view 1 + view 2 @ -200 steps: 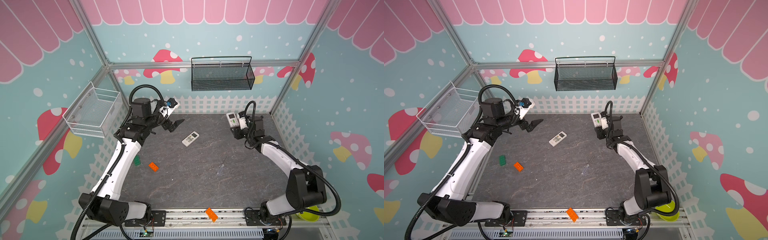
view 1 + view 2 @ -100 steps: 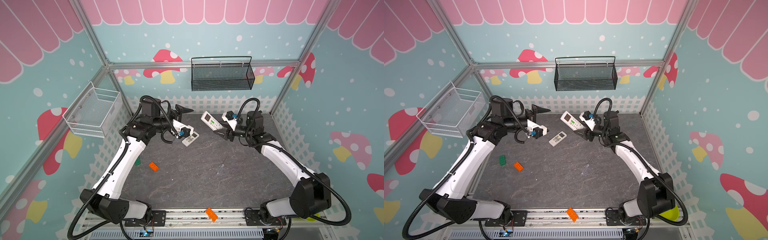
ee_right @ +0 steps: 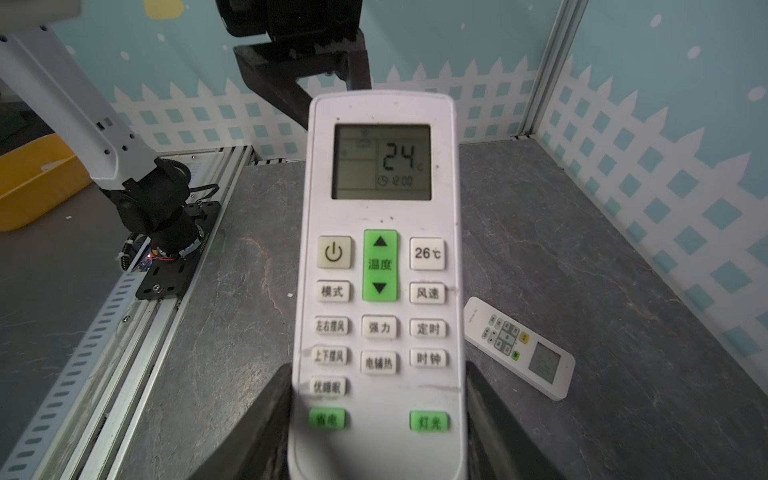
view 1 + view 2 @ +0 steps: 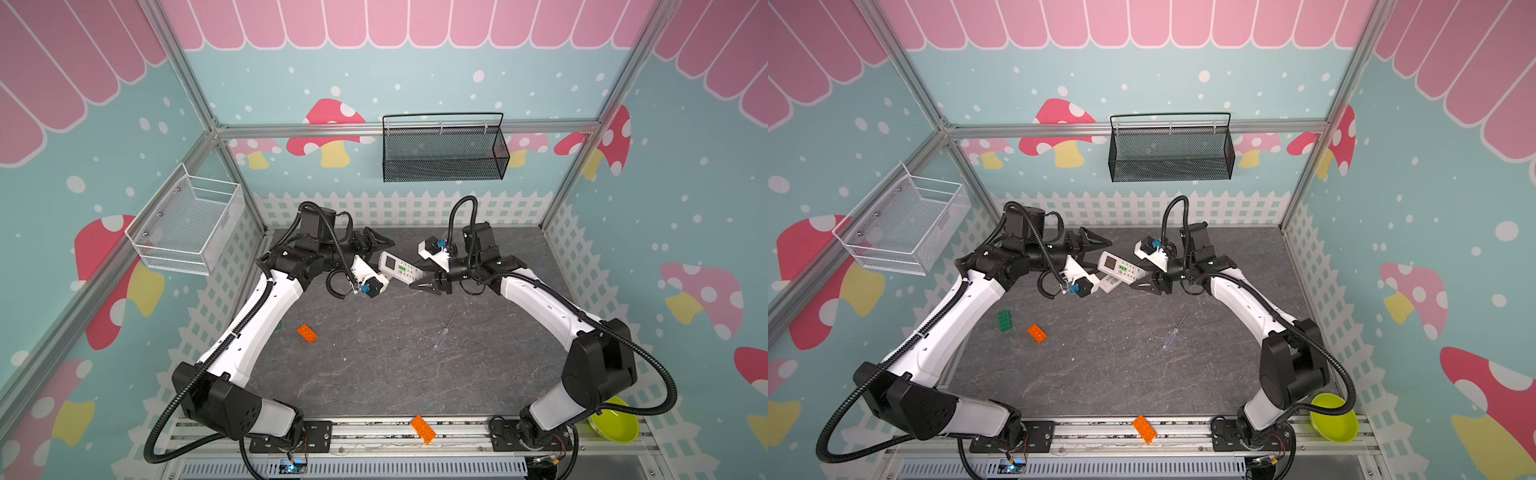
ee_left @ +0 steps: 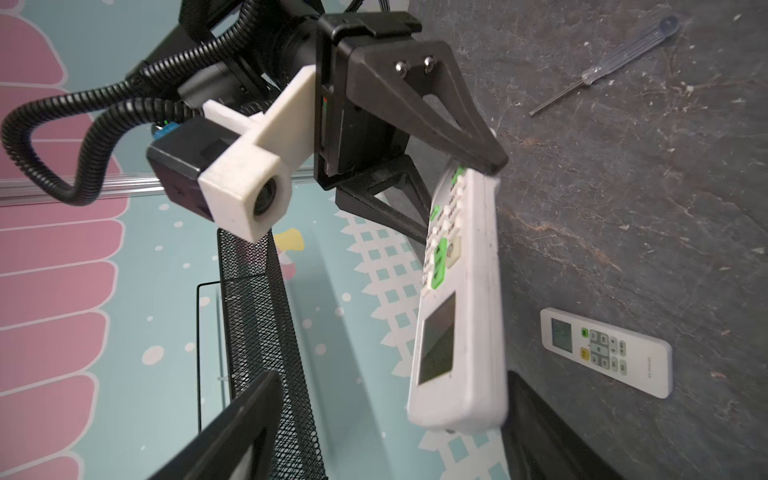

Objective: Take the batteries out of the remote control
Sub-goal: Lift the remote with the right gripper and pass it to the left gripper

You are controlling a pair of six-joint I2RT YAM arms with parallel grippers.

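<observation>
White plastic, light, stiff but slick: my right gripper (image 3: 378, 370) pinches the remote control (image 3: 380, 249) by its 2 long edges mid-frame, left gripper (image 5: 390, 374) gaping round its screen end.

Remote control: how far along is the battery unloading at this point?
Done: the right gripper has the larger remote clamped by its button end, lifted off the table. In hand: the left gripper, jaws open, brackets its display end. Left: everything else; no batteries are out, the back is unseen, and the screwdriver and smaller remote lie untouched.
</observation>
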